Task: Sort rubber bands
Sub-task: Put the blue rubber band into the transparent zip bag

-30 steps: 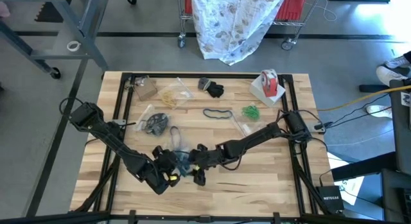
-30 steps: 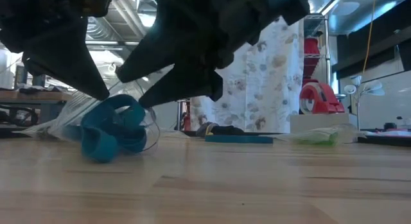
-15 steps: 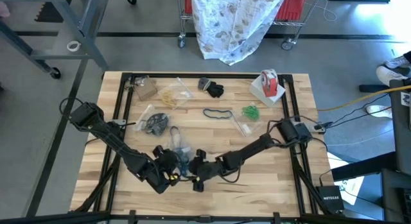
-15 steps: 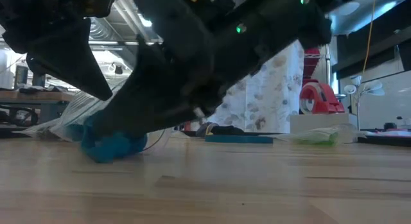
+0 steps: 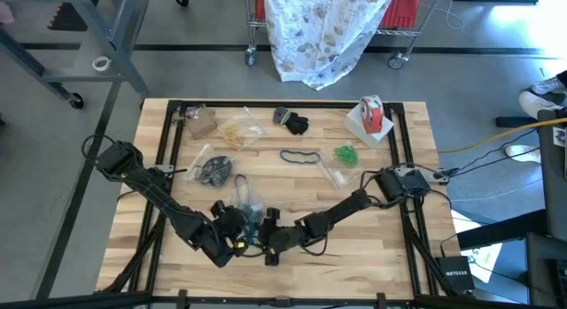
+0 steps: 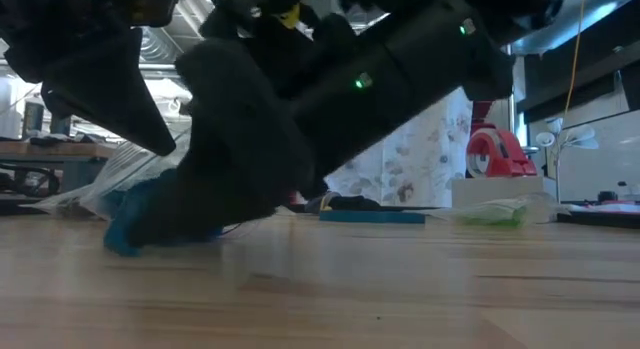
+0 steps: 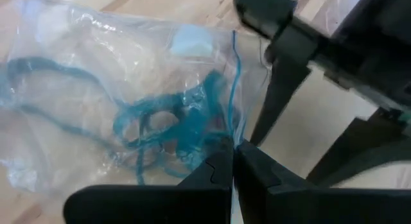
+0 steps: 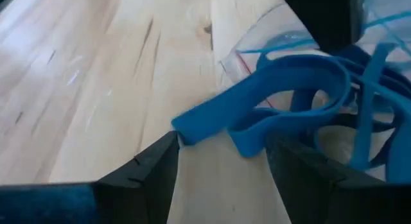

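The right end effector (image 8: 221, 156), fingers apart, straddles the blue rubber bands (image 8: 282, 89) spilling from a clear bag (image 7: 96, 89) on the wooden surface (image 5: 354, 247). The left end effector (image 7: 232, 163) pinches the bag's edge. The extraction step seems underway; next, the right fingers must close on one band.

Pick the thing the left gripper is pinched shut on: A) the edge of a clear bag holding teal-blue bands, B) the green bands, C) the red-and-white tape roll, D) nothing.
A: in the left wrist view the left gripper is shut on the edge of the clear bag holding teal-blue bands.
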### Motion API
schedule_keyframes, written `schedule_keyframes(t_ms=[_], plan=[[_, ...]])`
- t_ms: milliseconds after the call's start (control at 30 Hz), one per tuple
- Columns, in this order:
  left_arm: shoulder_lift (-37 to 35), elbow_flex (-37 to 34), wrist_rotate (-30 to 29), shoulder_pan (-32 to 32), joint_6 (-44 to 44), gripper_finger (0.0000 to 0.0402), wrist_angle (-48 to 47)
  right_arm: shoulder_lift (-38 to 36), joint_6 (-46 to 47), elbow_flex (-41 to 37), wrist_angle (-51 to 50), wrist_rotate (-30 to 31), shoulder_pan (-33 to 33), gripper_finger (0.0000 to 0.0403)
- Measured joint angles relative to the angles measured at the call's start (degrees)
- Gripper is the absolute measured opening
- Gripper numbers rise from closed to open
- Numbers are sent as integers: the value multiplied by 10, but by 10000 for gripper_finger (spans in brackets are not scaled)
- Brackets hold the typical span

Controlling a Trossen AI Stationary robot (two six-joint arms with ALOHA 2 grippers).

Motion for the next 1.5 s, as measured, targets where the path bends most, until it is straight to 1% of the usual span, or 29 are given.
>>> schedule_keyframes(t_ms=[100,167,300,367,433,533,733,800,900,1000,1100,1200,1300,1500], plan=[[0,0,0,0,3,1,1,11,-11,22,1,-16,0,224],[0,0,0,0,4,1,1,22,-13,40,-1,-12,0,224],[0,0,0,0,4,1,1,33,-9,63,-25,18,-2,224],[0,0,0,0,3,1,2,33,8,67,-38,36,-4,224],[0,0,0,-1,3,1,0,33,20,67,-36,39,-8,224],[0,0,0,-1,2,1,0,33,31,68,-26,30,-9,224],[0,0,0,-3,3,1,1,33,38,97,-62,19,-2,224],[0,0,0,-5,2,1,2,33,64,107,-62,21,0,224],[0,0,-1,-4,2,1,1,33,106,123,-62,44,0,224],[0,0,-4,-4,4,1,1,33,124,125,-65,57,0,224],[0,0,-2,-4,5,1,1,33,140,125,-93,83,0,224],[0,0,0,-4,5,1,0,37,131,125,-138,103,-2,224],[0,0,0,-4,5,1,0,40,95,124,-169,103,0,224],[0,0,0,-5,10,1,0,17,7,125,-204,42,4,224]])
